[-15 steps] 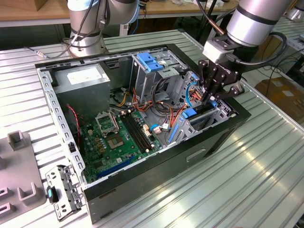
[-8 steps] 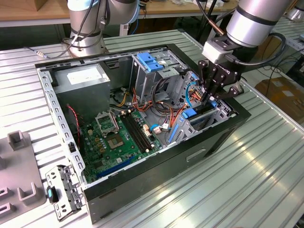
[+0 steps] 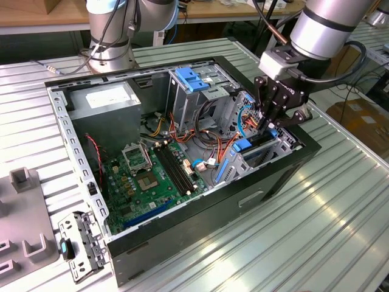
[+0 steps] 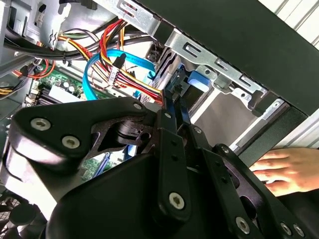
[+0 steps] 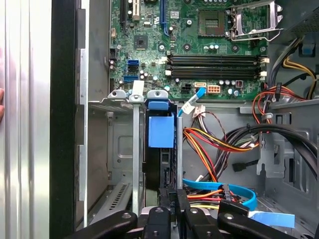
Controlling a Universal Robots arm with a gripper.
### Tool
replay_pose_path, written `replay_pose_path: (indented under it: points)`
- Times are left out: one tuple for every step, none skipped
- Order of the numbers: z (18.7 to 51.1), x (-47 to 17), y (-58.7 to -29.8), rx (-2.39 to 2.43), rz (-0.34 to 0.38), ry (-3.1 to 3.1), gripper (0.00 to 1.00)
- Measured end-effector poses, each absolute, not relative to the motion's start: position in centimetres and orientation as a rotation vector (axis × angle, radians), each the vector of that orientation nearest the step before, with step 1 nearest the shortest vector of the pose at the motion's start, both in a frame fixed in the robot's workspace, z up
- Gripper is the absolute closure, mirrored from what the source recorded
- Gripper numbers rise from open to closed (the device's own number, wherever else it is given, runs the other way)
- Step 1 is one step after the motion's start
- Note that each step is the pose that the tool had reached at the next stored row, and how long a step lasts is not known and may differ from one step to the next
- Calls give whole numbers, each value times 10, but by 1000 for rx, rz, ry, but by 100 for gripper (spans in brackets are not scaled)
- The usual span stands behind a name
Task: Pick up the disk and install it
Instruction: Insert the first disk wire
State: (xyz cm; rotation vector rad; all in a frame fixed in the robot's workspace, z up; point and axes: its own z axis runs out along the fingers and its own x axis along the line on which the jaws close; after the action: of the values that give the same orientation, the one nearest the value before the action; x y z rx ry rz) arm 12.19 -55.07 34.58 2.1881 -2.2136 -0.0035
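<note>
Reaching down into the open computer case [image 3: 255, 201], our arm points its claw [image 3: 267, 125] almost straight down at the metal drive cage [image 5: 124, 149]. We clench the fingers [image 4: 172, 149] on the disk [image 5: 160, 164], which stands on edge in the cage slot right below the claw, blue rail upward. Beside the case, a person's hand [image 4: 281, 169] rests on the table top.

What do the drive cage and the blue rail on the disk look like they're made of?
The drive cage: bare sheet metal, judging by its dull grey sheen and punched slots. The blue rail on the disk: probably moulded plastic, with even matte colour and soft edges.
</note>
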Motion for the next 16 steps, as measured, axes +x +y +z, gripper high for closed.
replay_pose_path:
  points:
    - [346, 122, -551, 2186, -3, -2215, 83]
    - [346, 122, -551, 2186, -4, -2216, 83]
    - [346, 122, -551, 2186, -4, -2216, 83]
    - [346, 122, -551, 2186, -4, -2216, 83]
    - [346, 122, -551, 2186, -4, -2216, 83]
    - [346, 122, -552, 2186, -4, -2216, 83]
    - [346, 122, -552, 2186, -4, -2216, 83]
    - [346, 122, -552, 2186, -4, -2216, 83]
    - [346, 122, -553, 2186, -4, -2216, 83]
    - [346, 122, -553, 2186, -4, -2216, 83]
    - [346, 122, -553, 2185, -4, -2216, 83]
    - [346, 122, -553, 2186, -4, -2216, 83]
    - [346, 122, -554, 2186, -4, -2216, 83]
    - [346, 122, -554, 2186, -4, -2216, 83]
    - [346, 122, -554, 2186, -4, -2216, 83]
    - [346, 122, -554, 2185, -4, -2216, 83]
